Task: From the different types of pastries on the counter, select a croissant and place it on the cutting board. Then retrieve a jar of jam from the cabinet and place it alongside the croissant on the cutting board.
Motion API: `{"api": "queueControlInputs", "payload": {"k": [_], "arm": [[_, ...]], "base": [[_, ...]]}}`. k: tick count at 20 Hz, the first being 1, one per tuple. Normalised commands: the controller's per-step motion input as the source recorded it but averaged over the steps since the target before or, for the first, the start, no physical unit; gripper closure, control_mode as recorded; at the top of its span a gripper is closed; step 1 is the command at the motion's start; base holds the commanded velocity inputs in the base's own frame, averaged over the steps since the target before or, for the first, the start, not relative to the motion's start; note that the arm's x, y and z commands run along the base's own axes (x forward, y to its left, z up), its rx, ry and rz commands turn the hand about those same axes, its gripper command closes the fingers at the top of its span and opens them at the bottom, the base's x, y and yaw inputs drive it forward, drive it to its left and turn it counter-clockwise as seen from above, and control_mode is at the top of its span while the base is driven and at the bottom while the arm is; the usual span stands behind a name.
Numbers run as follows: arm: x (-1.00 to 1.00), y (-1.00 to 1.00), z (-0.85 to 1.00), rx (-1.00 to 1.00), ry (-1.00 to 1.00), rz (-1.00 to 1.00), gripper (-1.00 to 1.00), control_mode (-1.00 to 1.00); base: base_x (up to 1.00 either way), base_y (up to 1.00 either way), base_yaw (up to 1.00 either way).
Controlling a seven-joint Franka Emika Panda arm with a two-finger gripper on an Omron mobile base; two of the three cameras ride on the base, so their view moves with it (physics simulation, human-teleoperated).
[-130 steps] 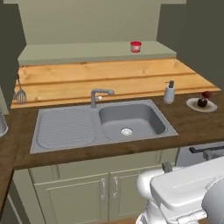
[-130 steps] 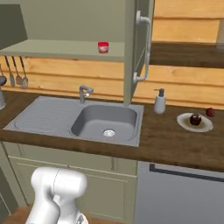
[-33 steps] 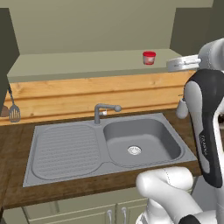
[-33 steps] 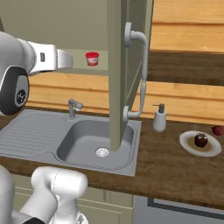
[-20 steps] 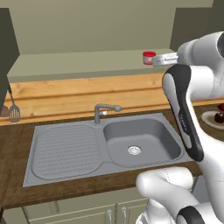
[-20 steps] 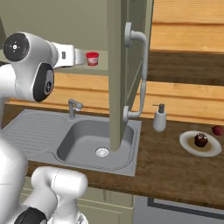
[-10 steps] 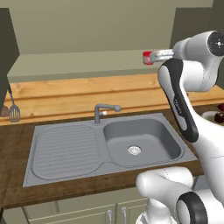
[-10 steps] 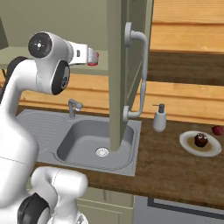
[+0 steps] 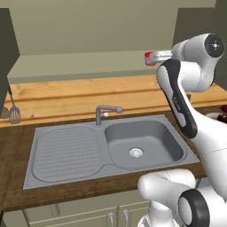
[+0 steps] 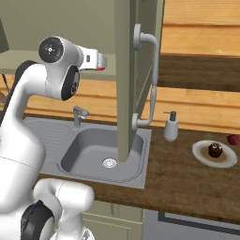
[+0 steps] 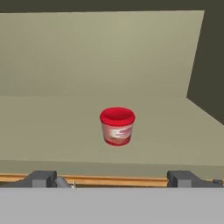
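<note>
Above the sink [image 9: 106, 148], open cabinet shelf [image 11: 57, 127] (pale green), red-lidded jam jar [image 11: 117, 126] upright, fingers [image 11: 41, 178] spread wide

The white arm rose from its base, elbow bent high, reaching level toward the far side; its tool [image 11: 112, 179] stood wide open and empty.

We note one red-lidded jar [image 11: 117, 127] upright on the cabinet shelf [image 11: 52, 131]; the counter [image 10: 187, 180] carries a plate [image 10: 214, 154].

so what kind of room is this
A kitchen, rendered: a grey sink with a tap set in a wooden counter, and an open cabinet holding a red-lidded jar.
</note>
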Motion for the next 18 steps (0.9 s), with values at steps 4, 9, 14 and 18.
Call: {"api": "queueControlInputs", "payload": {"k": [4,9,14,18], "arm": [[0.23,0.0,-0.05,0.0,0.0,0.0,-1.0,-1.0],[0.33,0.0,-0.11,0.0,0.0,0.0,-1.0,-1.0],[0.48,-0.02,-0.15,0.0,0.0,-0.01,-1.0,-1.0],[0.46,-0.09,-0.15,-0.01,0.0,-0.06,-1.0,-1.0]], "base": [[0.0,0.0,0.0],[0.0,0.0,0.0],[0.0,0.0,0.0],[0.0,0.0,0.0]]}}
